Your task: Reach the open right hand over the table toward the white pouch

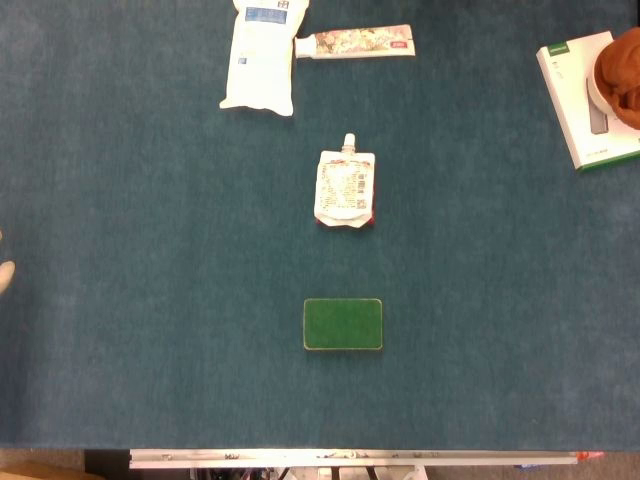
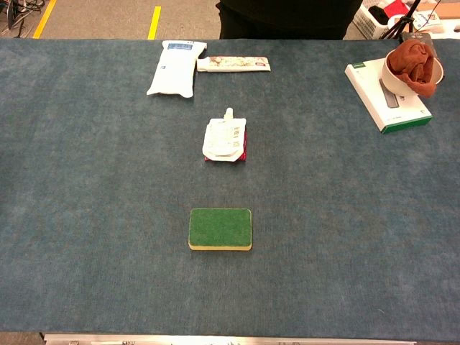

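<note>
A small white spouted pouch (image 1: 346, 188) (image 2: 225, 139) lies flat at the table's middle, spout pointing away from me, on something dark red. A larger white pouch with a blue label (image 1: 260, 55) (image 2: 175, 68) lies at the far side, left of centre. My right hand shows in neither view. Only a pale tip of what looks like my left hand (image 1: 5, 275) pokes in at the left edge of the head view, far from both pouches; how its fingers lie cannot be made out.
A green sponge (image 1: 343, 324) (image 2: 221, 229) lies nearer than the spouted pouch. A patterned tube (image 1: 355, 42) (image 2: 233, 65) sits beside the large pouch. At far right, a white box (image 1: 580, 100) (image 2: 374, 90) carries a bowl of rust-coloured cloth (image 1: 625, 85) (image 2: 415, 65).
</note>
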Robot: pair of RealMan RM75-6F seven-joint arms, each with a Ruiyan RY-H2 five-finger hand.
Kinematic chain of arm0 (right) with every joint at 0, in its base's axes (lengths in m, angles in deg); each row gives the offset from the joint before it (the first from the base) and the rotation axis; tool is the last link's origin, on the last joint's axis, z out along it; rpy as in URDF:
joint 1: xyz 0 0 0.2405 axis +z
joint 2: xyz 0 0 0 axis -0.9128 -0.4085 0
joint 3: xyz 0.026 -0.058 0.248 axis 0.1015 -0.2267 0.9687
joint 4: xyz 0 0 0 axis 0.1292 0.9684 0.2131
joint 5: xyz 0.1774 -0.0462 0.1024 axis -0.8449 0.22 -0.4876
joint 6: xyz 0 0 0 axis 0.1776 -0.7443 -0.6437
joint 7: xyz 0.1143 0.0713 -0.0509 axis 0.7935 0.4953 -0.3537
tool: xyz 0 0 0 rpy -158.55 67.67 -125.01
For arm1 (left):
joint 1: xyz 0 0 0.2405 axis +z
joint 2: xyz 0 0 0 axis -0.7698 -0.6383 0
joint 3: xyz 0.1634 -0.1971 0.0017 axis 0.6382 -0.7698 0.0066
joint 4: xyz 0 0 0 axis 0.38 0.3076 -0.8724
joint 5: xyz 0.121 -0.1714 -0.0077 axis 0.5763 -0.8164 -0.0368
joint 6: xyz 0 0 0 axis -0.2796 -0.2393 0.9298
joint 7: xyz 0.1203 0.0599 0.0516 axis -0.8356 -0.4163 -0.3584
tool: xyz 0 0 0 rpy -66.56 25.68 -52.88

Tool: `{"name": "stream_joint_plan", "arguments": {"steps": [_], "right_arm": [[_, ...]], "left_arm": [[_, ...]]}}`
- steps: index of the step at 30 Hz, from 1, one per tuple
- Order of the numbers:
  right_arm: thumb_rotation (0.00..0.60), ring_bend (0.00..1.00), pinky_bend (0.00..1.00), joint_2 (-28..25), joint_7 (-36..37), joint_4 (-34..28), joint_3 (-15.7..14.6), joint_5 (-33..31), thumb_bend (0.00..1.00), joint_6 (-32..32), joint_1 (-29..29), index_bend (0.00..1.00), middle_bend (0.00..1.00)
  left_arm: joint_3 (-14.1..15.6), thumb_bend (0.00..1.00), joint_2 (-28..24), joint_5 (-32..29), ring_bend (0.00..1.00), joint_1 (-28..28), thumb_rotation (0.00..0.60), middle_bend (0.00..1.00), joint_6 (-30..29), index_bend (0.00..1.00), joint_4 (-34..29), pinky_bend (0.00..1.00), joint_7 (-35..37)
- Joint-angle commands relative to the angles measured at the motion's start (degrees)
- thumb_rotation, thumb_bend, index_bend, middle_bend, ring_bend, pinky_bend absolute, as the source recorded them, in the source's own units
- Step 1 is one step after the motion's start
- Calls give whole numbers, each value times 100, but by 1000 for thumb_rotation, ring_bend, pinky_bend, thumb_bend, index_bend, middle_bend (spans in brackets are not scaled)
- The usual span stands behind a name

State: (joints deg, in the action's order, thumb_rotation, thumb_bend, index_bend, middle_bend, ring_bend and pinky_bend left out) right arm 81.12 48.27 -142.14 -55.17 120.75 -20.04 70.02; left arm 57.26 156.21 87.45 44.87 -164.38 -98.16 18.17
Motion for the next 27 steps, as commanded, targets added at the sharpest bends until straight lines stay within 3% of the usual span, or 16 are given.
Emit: {"name": "stream_joint_plan", "arguments": {"steps": [1,27], "right_arm": [[534,321,188,-4,-7,-9,5,3,126,-13,-3,624,512],[534,321,189,29,-8,-74,-25,50,121,8,0,624,512]], "left_arm": [[-1,203,4,0,325,-3,600,465,4,498,25,445,18],[39,204,-70,60,325,52,600,465,-80,499,-127,445,0]]}}
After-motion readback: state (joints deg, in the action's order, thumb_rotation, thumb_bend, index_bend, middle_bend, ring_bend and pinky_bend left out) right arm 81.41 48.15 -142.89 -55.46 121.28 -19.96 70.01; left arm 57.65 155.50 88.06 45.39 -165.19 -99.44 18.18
